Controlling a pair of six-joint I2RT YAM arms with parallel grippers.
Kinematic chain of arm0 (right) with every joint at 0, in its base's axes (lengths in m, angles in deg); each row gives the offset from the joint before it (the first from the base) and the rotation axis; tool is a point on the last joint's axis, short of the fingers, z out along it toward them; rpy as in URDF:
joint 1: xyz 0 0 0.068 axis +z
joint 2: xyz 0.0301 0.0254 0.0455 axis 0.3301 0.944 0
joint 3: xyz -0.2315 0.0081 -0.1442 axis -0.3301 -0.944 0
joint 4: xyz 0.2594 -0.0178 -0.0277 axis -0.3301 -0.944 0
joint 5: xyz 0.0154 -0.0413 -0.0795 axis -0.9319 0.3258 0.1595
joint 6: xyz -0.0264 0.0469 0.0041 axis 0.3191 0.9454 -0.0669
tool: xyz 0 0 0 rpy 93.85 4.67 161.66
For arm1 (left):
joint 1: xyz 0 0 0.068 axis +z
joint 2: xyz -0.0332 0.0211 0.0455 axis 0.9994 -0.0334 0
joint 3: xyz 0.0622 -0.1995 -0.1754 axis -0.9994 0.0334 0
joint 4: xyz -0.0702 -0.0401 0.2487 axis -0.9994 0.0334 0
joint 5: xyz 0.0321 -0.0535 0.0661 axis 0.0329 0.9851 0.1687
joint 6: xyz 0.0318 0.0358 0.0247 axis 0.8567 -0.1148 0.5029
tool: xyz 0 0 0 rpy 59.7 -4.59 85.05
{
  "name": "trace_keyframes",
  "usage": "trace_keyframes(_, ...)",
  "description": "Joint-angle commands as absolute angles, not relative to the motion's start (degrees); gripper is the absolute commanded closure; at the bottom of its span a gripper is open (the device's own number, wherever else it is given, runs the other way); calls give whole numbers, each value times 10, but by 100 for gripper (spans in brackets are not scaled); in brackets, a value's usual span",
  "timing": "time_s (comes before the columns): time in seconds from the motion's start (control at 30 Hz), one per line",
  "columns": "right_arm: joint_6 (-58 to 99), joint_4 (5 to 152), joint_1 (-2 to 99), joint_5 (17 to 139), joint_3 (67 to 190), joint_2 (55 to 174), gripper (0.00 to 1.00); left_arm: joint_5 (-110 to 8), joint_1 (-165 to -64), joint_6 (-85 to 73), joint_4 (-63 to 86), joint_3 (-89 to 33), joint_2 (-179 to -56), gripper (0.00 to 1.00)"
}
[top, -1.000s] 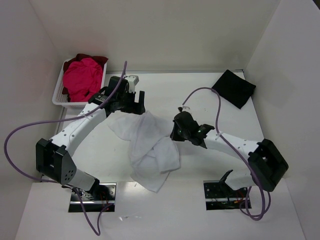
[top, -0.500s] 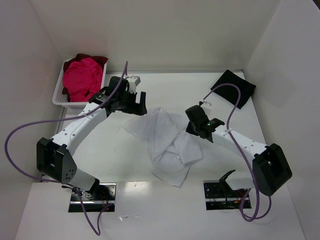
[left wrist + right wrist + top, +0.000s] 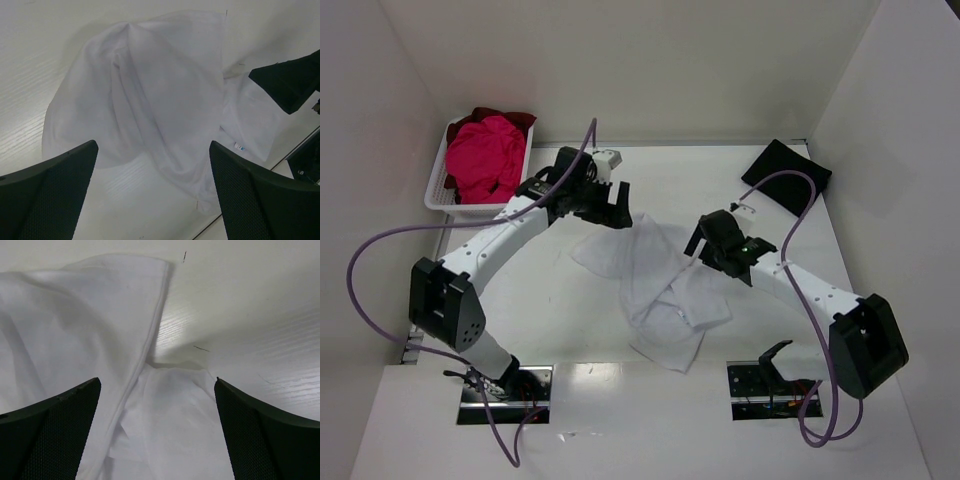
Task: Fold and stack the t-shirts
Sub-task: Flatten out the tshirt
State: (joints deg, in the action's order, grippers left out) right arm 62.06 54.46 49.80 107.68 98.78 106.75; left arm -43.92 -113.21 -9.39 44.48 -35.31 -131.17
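A crumpled white t-shirt [image 3: 655, 285] lies in a heap on the middle of the table, also filling the left wrist view [image 3: 155, 100] and the right wrist view [image 3: 75, 330]. My left gripper [image 3: 610, 208] hovers open over the shirt's far left edge. Over the shirt's right edge my right gripper [image 3: 705, 252] stands open with nothing held. A bright pink t-shirt [image 3: 485, 160] and a dark red t-shirt [image 3: 510, 118] sit bunched in the basket. A folded black t-shirt [image 3: 788, 175] lies flat at the back right.
The white slatted basket [image 3: 438, 190] stands at the back left against the wall. White walls close in the table on the left, back and right. Purple cables loop from both arms. Two metal base plates [image 3: 750, 390] sit at the near edge.
My right gripper dragged the white shirt to the right, then opened and let it drop. The left arm shifted right, following the shirt's far edge.
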Motion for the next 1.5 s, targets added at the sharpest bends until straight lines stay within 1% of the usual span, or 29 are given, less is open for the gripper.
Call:
trace_keyframes(0.0,635,578,452,1098,987,1028,0,-451,-1177,-103,419,-417,-1356,0)
trace_keyframes(0.1,635,585,447,1118,994,1033,0,-477,-1202,-103,419,-445,-1379,0)
trace_keyframes(0.13,640,579,447,1126,994,1033,0,-490,-1218,-103,419,-469,-1411,0)
trace_keyframes(0.17,646,579,447,1132,999,1033,0,-498,-1227,-103,419,-470,-1411,0)
trace_keyframes(0.2,654,572,447,1137,999,1033,0,-505,-1235,-103,424,-496,-1436,0)
trace_keyframes(0.27,680,565,447,1167,993,999,0,-535,-1267,-103,430,-542,-1490,0)
trace_keyframes(0.37,707,544,441,1188,987,971,0,-575,-1297,-108,437,-604,-1532,0)
trace_keyframes(0.47,749,532,441,1228,961,919,0,-636,-1338,-114,460,-686,-1622,0)
trace_keyframes(0.57,789,508,420,1267,960,891,0,-636,-1338,-124,454,-700,-1648,0)
trace_keyframes(0.6,789,521,404,1272,955,865,0,-636,-1338,-131,447,-708,-1668,0)
trace_keyframes(0.7,789,543,371,1258,936,833,0,-641,-1349,-126,447,-735,-1689,0)
trace_keyframes(0.77,784,568,343,1240,911,806,0,-656,-1355,-121,459,-779,-1718,0)
trace_keyframes(0.8,773,576,325,1222,910,800,0,-662,-1361,-121,472,-815,-1741,0)
trace_keyframes(0.83,772,576,317,1216,904,800,0,-668,-1361,-121,472,-815,-1752,0)
trace_keyframes(0.9,759,576,304,1211,904,800,0,-676,-1361,-130,483,-853,-1780,0)
trace_keyframes(1.13,754,581,304,1211,904,800,0,-682,-1371,-141,513,-947,-1851,0)
trace_keyframes(1.23,759,576,304,1216,899,795,0,-682,-1371,-141,538,-982,-1880,1)
trace_keyframes(1.27,759,576,299,1216,899,795,0,-682,-1377,-141,543,-1000,-1887,3)
trace_keyframes(1.47,765,571,299,1216,894,783,0,-677,-1382,-152,562,-1014,-1919,3)
